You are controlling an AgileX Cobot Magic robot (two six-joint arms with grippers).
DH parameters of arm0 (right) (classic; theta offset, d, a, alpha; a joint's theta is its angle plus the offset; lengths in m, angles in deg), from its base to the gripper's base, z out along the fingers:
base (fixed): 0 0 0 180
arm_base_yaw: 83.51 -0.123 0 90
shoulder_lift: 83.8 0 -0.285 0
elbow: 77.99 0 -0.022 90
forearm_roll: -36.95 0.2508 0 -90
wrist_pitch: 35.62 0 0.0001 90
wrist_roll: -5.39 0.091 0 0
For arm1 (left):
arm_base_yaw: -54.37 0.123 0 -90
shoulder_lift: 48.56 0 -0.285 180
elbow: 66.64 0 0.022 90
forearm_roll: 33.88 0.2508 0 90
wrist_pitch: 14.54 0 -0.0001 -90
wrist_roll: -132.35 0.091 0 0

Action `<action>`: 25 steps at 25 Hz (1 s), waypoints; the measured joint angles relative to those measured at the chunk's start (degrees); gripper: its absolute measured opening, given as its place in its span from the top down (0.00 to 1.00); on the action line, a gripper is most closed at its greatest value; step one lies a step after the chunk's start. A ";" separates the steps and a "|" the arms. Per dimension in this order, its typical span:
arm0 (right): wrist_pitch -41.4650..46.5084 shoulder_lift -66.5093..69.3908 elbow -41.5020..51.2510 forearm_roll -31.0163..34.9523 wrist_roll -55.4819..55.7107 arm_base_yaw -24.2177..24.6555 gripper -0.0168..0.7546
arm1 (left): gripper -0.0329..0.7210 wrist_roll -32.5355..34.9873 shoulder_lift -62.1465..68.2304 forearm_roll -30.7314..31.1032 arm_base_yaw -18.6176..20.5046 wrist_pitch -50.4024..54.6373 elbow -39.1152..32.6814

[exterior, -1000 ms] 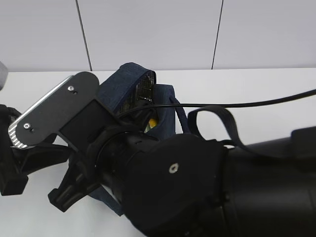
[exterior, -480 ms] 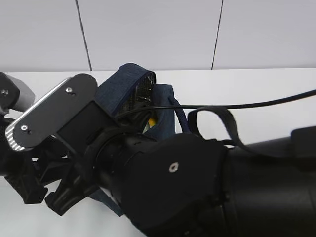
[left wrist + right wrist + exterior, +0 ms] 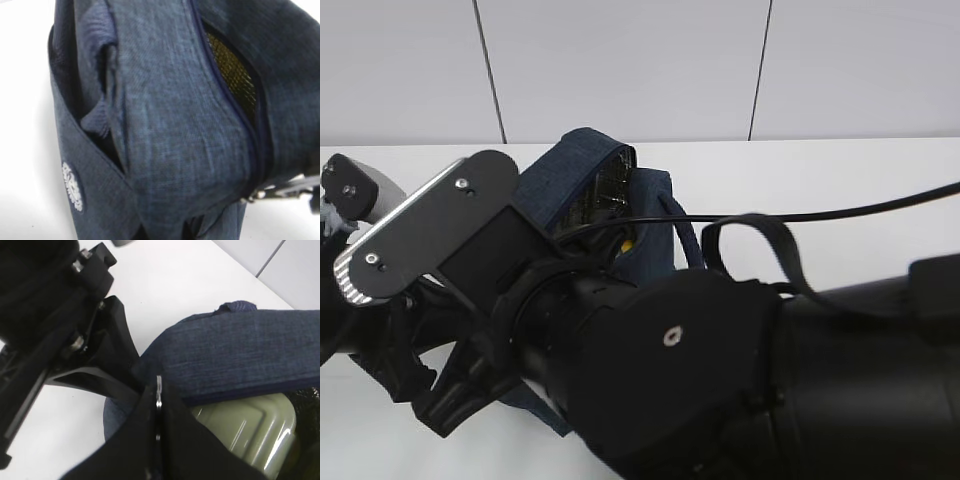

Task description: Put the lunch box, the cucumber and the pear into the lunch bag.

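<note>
Jaws, right: the right gripper (image 3: 158,395) has its black fingers pressed together with a small metal piece between them, probably the zipper pull at the bag's edge; I judge them closed on it.
Jaws, left: the dark frame low left in the exterior view may belong to the left gripper; the gripper is shut.
Lunch bag: the lunch bag (image 3: 582,182) stands on the white table (image 3: 840,180), its navy flap partly raised, mesh and foil lining showing in the gap.
Lunch box: the lunch box (image 3: 245,427) lies inside the bag, its sage-green lid visible under the flap in the right wrist view.
Pear: a small yellow patch (image 3: 629,245) shows in the opening; probably the pear, too little visible to be sure.
Cucumber: not visible in any view.
Why held so: pinching the pull at the bag's end suits drawing the zipper along its track; the left arm close against the bag's side would steady it.
Writing: a small round white logo (image 3: 73,185) is printed on the bag's side; its text is too blurred to read.
Loop handle: the loop handle (image 3: 760,240) arches free to the right of the bag.
</note>
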 joint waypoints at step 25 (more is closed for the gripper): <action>12.82 -0.65 -9.23 17.21 -5.55 15.32 0.98 | 0.95 0.00 0.00 -1.13 0.00 0.10 0.00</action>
